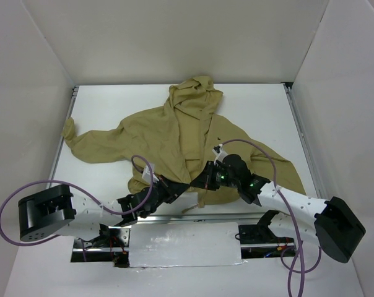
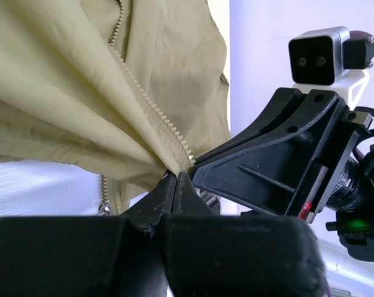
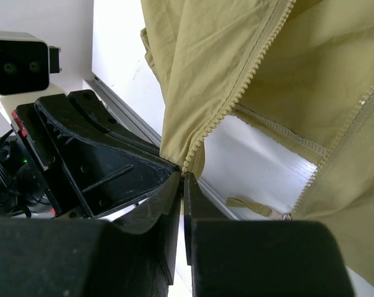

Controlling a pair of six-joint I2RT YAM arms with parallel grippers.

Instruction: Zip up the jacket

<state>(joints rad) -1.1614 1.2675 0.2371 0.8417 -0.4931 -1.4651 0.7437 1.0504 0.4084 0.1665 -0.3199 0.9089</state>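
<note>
The khaki jacket (image 1: 168, 136) lies spread on the white table, hood at the far side, front open. My left gripper (image 1: 186, 187) and right gripper (image 1: 202, 180) meet tip to tip at its near hem. In the left wrist view my left gripper (image 2: 177, 176) is shut on the bottom end of a zipper edge (image 2: 151, 102). In the right wrist view my right gripper (image 3: 188, 176) is shut on the bottom end of a zipper edge (image 3: 236, 99), apparently the same one. The slider (image 3: 287, 216) hangs on the other zipper edge, low to the right; it also shows in the left wrist view (image 2: 104, 209).
White walls enclose the table on three sides. A metal rail (image 3: 131, 120) runs along the near edge under the hem. A foil strip (image 1: 181, 244) lies between the arm bases. Purple cables (image 1: 143, 170) loop over both arms. One sleeve (image 1: 82, 145) reaches left, the other sleeve (image 1: 286, 173) right.
</note>
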